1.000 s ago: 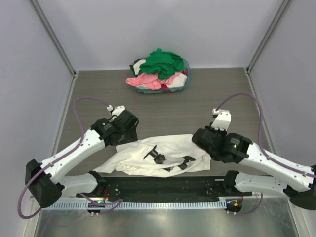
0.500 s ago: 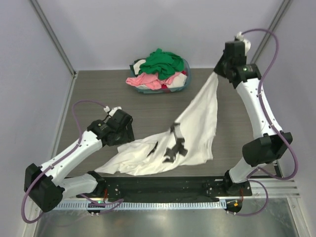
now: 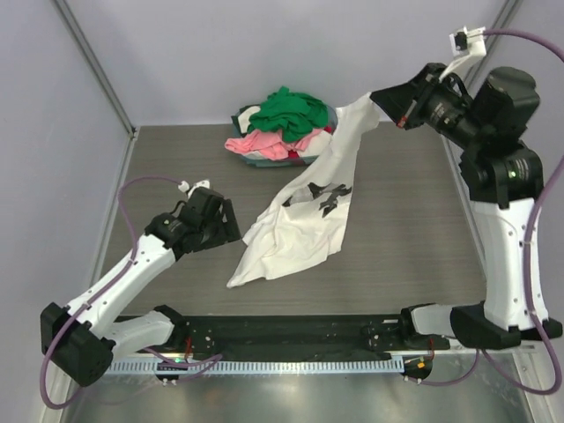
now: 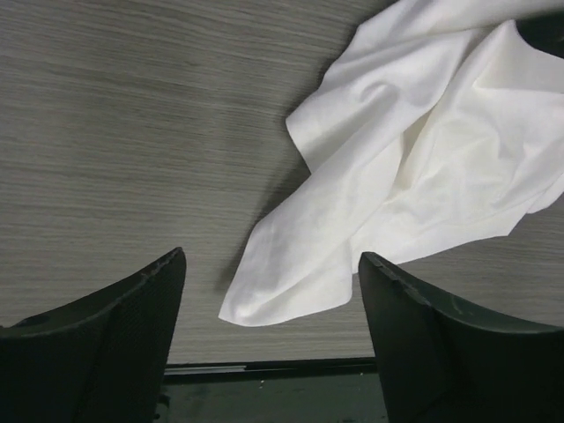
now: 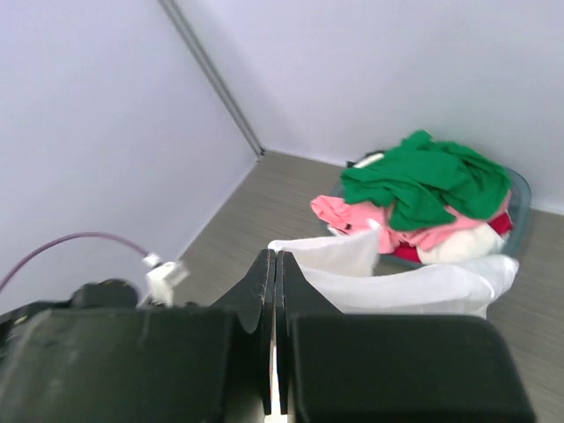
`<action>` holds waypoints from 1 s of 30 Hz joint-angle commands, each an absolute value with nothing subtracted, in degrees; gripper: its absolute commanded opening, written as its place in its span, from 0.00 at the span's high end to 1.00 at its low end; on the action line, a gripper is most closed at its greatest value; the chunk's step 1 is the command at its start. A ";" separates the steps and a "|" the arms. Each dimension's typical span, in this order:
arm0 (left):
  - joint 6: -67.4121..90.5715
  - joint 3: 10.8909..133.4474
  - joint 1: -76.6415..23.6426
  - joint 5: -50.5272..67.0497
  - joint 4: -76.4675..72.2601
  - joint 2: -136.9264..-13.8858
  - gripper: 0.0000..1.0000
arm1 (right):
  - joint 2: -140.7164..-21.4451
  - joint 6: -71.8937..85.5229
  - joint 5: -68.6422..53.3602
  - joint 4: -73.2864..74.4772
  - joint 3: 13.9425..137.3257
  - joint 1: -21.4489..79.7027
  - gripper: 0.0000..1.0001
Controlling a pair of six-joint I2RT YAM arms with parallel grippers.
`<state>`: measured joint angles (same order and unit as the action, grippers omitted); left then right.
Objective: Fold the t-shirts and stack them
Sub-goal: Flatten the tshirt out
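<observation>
The right arm had swung higher and further back than half a second earlier, drawing the white t-shirt away from the near edge of the table. The cloth now hung in a long slant, with only its lower end lying on the wood. The right gripper was clamped tight on the shirt's upper edge, high beside the basket. A black print showed midway down the cloth.

The left gripper stood wide open with nothing in its grasp. It hovered low by the shirt's bottom corner, which the left wrist view showed lying between the spread fingers. In the basket, a green t-shirt lay crumpled on top of a pink t-shirt.
</observation>
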<state>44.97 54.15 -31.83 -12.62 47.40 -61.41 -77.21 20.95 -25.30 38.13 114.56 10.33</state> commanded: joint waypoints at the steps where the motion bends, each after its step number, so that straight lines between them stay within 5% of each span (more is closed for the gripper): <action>1: 46.22 51.60 -31.64 -6.78 40.00 -64.32 0.17 | -72.52 21.70 -32.17 32.53 111.02 10.28 0.99; 6: 47.20 48.60 -31.47 -7.47 30.25 -68.63 0.13 | -69.01 22.59 -32.44 32.34 105.83 10.28 0.99; 9: 46.67 49.92 -30.33 -7.56 25.76 -74.25 0.23 | -67.33 22.76 -31.99 32.52 103.63 10.28 0.99; 21: 46.58 57.56 -26.72 3.13 13.63 -97.62 0.35 | -64.25 22.24 -31.47 32.52 95.10 10.28 0.99; 30: 52.73 56.33 -26.72 10.37 7.21 -100.82 1.00 | -64.86 21.27 -28.57 32.96 92.55 10.28 0.99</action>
